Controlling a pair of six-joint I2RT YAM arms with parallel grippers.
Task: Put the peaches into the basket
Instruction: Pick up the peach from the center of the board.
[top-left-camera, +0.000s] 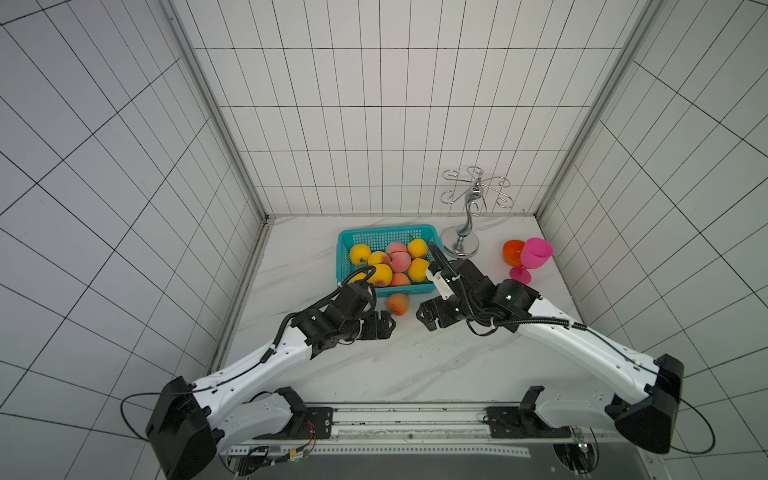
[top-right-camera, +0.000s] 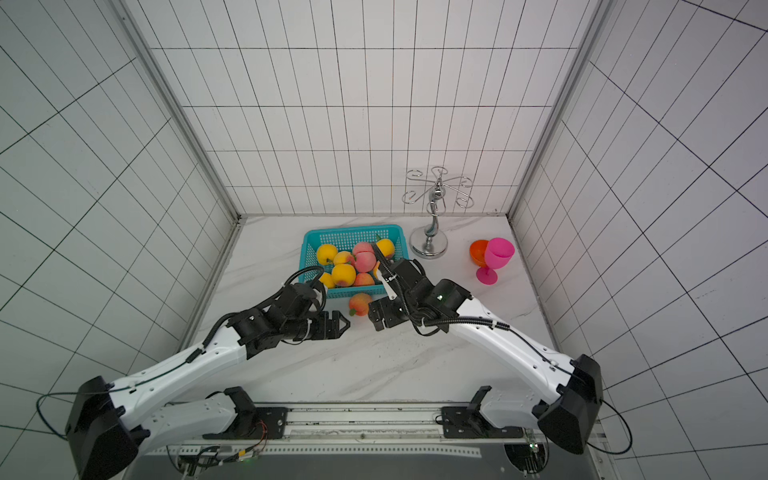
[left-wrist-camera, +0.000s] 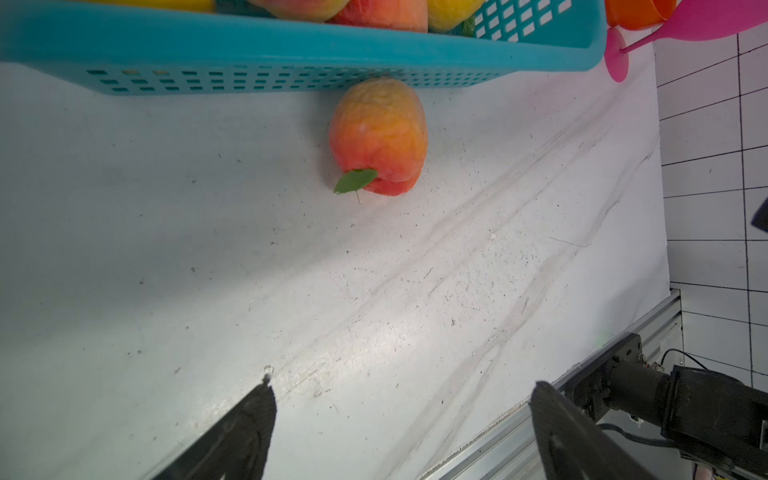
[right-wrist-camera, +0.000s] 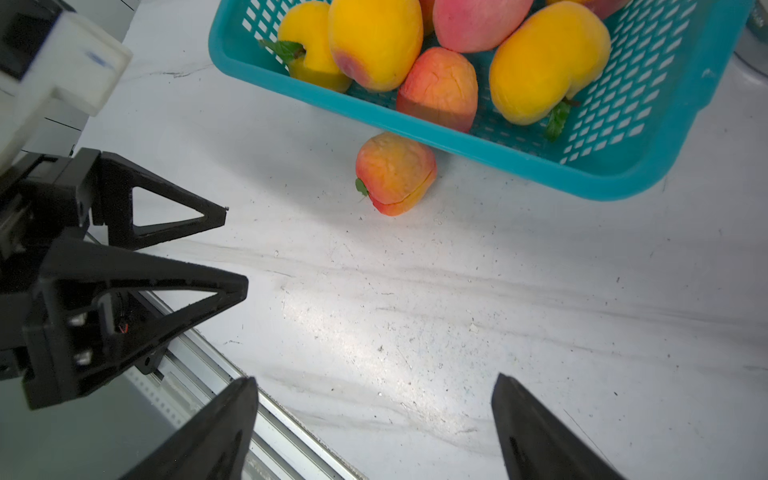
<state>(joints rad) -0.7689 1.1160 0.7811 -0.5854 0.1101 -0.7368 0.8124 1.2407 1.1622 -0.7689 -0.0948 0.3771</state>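
left claw (left-wrist-camera: 403, 388) and right claw (right-wrist-camera: 374, 380) gape near peach (top-left-camera: 397, 304) touching basket (top-left-camera: 384, 229).

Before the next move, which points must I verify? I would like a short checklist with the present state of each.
1. The left gripper is open, empty: ok.
2. The right gripper is open, empty: ok.
3. The peach is clear of the basket: not ok, it lies under the rim.
4. The table between left gripper and peach is free: ok.
5. The grippers are apart: ok.
6. The basket has room: cannot tell.
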